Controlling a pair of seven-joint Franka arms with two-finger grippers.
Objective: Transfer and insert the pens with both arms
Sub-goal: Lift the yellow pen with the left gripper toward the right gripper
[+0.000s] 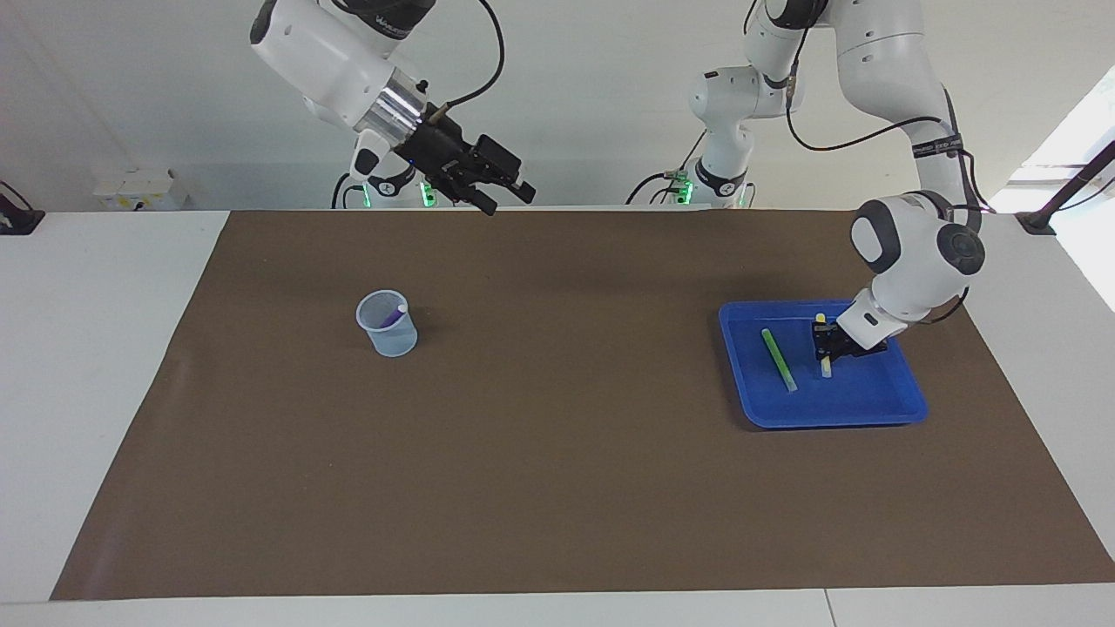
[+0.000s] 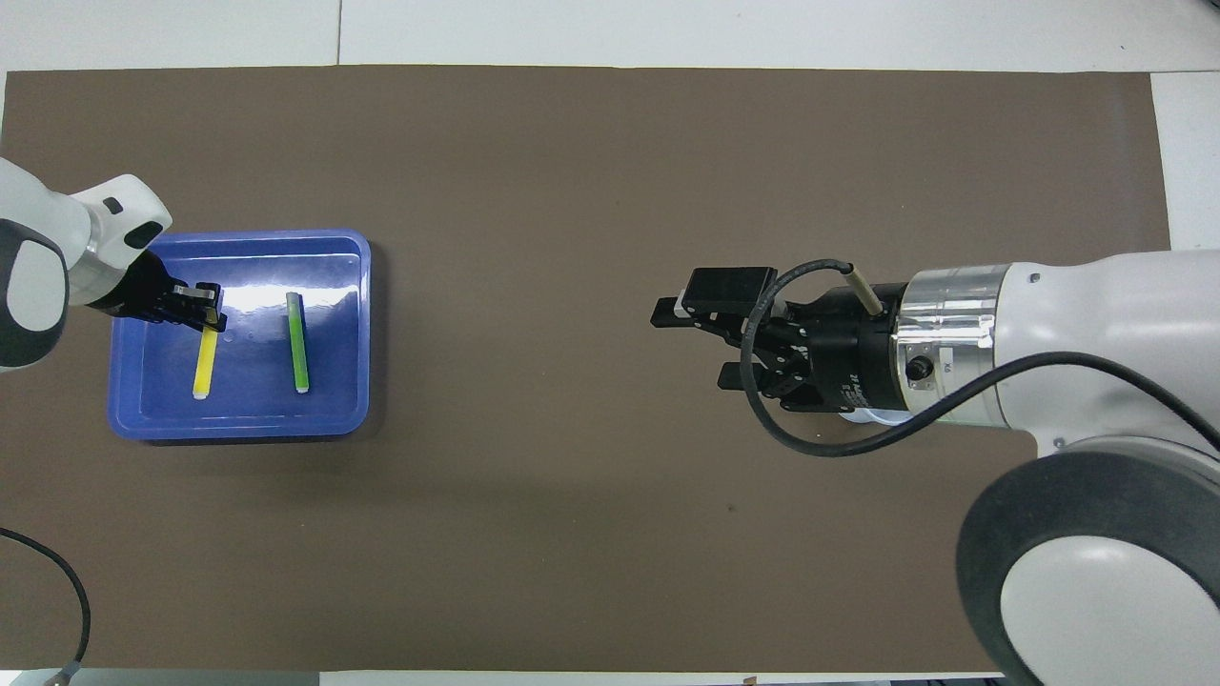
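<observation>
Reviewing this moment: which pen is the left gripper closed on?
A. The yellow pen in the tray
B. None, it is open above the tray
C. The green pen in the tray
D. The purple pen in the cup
A. The left gripper is shut on the yellow pen in the blue tray; the green pen lies free beside it, and the purple pen stands in the cup.

No text can be read with certainty: the right arm carries small white lettering on a black band, too small to make out.
</observation>
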